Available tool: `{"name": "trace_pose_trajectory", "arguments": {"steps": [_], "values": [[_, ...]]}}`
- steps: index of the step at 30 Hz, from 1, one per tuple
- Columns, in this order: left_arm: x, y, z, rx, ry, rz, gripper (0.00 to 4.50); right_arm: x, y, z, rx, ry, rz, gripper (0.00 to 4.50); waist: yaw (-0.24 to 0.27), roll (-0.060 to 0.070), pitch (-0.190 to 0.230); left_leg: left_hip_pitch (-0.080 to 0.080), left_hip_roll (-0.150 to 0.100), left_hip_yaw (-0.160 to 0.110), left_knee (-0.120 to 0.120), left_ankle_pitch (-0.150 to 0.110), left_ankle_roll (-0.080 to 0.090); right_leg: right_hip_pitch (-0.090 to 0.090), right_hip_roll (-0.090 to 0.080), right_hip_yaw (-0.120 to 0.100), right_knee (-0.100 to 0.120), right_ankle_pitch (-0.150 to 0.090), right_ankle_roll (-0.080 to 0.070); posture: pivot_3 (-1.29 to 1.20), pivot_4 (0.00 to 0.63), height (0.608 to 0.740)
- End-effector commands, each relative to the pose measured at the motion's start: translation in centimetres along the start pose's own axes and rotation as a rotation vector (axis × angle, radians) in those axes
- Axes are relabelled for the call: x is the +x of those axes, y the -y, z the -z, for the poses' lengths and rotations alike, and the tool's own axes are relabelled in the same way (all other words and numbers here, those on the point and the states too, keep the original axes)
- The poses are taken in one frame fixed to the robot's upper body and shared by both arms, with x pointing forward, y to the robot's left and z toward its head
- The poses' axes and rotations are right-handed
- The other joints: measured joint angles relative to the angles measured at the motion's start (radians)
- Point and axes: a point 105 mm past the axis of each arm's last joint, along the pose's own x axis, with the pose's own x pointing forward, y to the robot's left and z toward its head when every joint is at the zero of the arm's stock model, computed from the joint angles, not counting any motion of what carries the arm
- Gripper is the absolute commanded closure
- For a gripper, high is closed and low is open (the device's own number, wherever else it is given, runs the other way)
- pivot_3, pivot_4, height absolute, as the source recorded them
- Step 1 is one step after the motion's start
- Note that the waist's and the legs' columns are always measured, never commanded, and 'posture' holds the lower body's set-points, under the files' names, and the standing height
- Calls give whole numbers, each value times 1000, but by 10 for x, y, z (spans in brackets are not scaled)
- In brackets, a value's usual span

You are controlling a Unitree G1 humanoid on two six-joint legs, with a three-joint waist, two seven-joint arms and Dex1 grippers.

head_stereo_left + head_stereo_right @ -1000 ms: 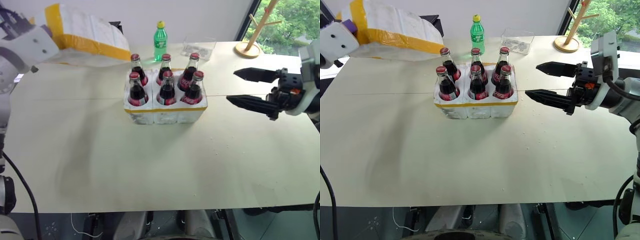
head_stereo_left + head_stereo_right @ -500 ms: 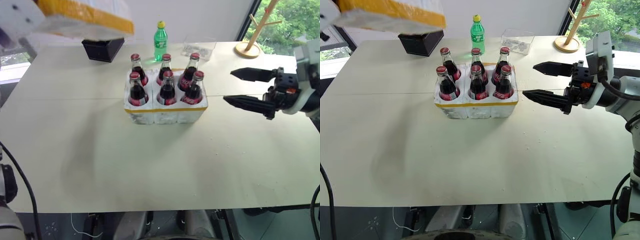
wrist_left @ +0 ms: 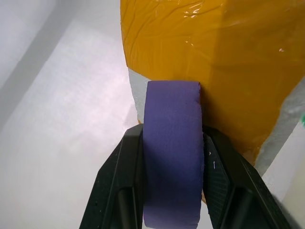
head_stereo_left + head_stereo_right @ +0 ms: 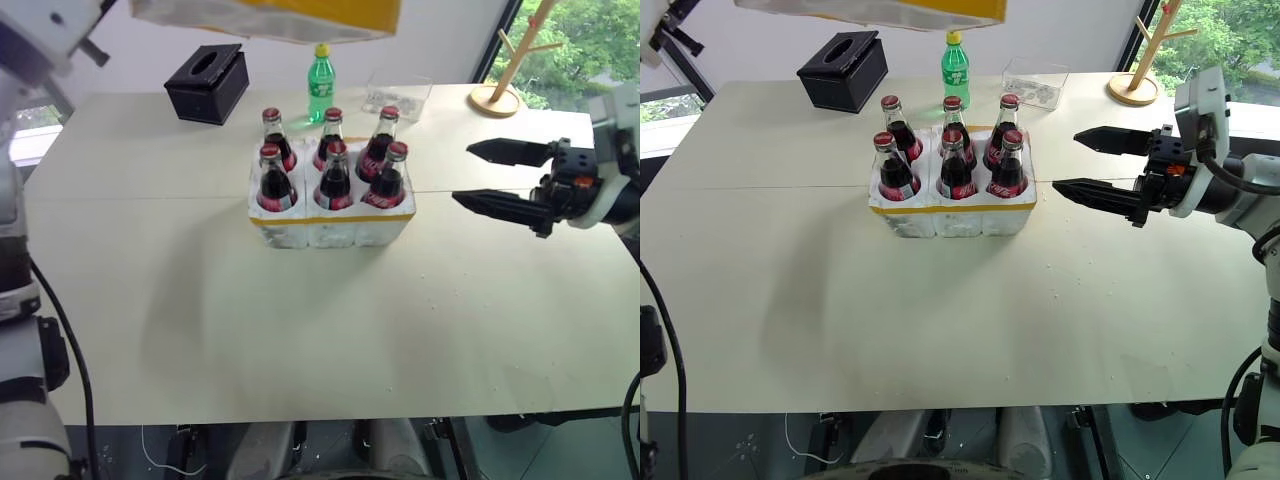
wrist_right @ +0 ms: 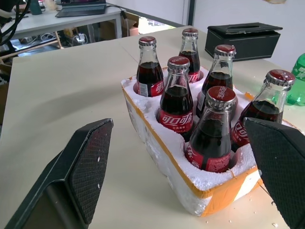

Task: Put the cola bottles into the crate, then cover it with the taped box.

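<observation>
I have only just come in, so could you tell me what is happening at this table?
All six cola bottles stand in the wells of the white foam crate. The left pincer is shut on a purple tab fixed to the taped box, holding it in the air above the far side of the table, not yet on the crate. The right pincer is open and empty, level, to the right of the crate.

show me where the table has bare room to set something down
Bare: the wide stretch of table in front of the crate, and its left side below the black tissue box. Crowded: behind the crate, by the green bottle and clear tray.
</observation>
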Motion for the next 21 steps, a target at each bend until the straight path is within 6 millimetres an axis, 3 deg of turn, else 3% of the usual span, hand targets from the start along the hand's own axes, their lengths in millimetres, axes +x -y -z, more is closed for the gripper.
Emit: {"name": "trace_pose_trajectory", "arguments": {"steps": [1,11,17,21], "values": [[5,0,-19,12,93,-9,2918,-4,0,-15,-49,21,18,0,0,0,0,0,0,0,1,0,0,0,0,0,0,0,0,0,150,736],[13,59,-26,36,236,131,2918,-8,-1,-18,-33,16,46,0,1,0,0,0,0,0,3,-1,2,2,0,0,0,1,1,0,150,736],[-1,84,-1,154,209,248,2918,-12,-4,-18,-20,13,74,0,-1,0,0,0,0,0,3,-1,2,2,0,0,0,1,1,0,150,736],[-9,92,5,167,229,287,2918,-14,-5,-17,-11,13,86,0,0,0,0,0,0,0,3,-2,3,2,0,0,0,1,1,0,150,736]]}}
